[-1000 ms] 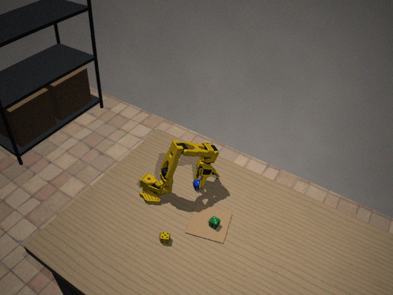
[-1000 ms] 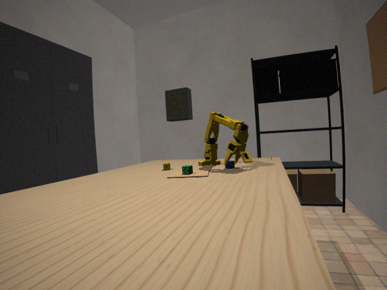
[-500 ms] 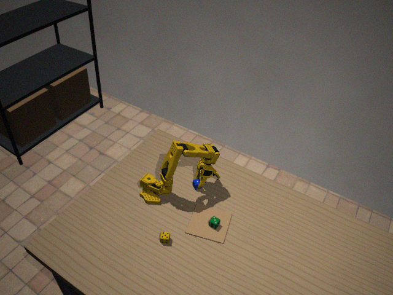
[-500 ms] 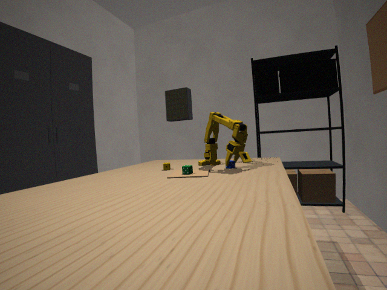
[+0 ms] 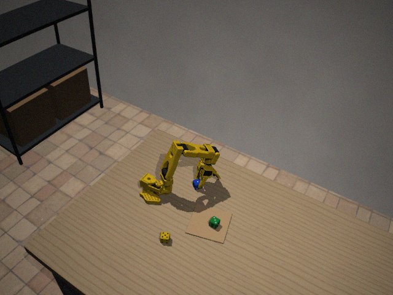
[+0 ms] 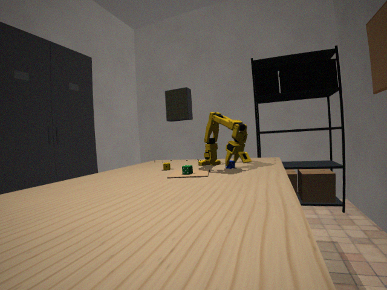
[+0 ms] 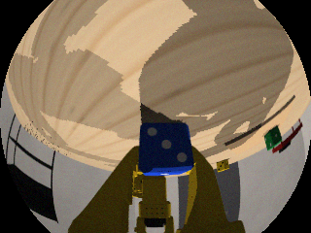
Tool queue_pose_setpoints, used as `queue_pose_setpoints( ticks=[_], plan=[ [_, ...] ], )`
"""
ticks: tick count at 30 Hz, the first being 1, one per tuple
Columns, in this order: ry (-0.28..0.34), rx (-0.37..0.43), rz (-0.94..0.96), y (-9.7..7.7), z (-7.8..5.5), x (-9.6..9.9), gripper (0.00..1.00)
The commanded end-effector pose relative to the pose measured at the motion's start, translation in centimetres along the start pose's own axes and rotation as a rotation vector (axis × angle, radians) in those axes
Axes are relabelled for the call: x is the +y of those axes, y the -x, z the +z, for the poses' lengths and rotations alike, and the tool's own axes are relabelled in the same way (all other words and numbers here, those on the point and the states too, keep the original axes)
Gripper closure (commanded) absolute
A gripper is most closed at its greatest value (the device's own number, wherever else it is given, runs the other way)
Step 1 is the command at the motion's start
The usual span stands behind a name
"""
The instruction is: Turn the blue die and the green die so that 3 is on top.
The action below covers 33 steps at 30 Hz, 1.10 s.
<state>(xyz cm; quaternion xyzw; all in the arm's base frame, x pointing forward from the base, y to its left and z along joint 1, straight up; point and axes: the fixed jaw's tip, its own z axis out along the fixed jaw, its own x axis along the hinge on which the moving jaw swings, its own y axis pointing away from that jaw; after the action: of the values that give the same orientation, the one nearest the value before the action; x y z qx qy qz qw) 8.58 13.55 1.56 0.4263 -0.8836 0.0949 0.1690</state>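
Note:
My gripper (image 5: 197,185) (image 6: 231,164) (image 7: 166,170) is shut on the blue die (image 5: 196,183) (image 6: 230,164) (image 7: 166,148), low over the bare table just behind the mat. The die's face toward the wrist camera shows three pips. The green die (image 5: 214,222) (image 6: 187,169) (image 7: 272,138) lies flat on the tan mat (image 5: 199,225) (image 6: 195,174) with three pips on top. The yellow die (image 5: 164,236) (image 6: 166,166) lies flat on the table to the left of the mat.
The arm's base (image 5: 151,189) stands on the wooden table (image 5: 285,241) behind and left of the mat. A black shelf rack (image 5: 41,63) (image 6: 300,124) with cardboard boxes stands on the floor beyond the table.

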Motion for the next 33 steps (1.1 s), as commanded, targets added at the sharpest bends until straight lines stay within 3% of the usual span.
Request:
queue_pose_setpoints(
  ticks=[1,9,19,33],
  plan=[
    [0.006,-0.037,0.001,0.4,-0.5,-0.1,0.86],
    [0.006,-0.037,0.001,0.4,-0.5,-0.1,0.99],
    [0.006,-0.050,0.001,0.4,-0.7,-0.1,1.00],
    [0.018,-0.275,0.004,-0.8,-3.7,0.0,1.00]
  ],
)
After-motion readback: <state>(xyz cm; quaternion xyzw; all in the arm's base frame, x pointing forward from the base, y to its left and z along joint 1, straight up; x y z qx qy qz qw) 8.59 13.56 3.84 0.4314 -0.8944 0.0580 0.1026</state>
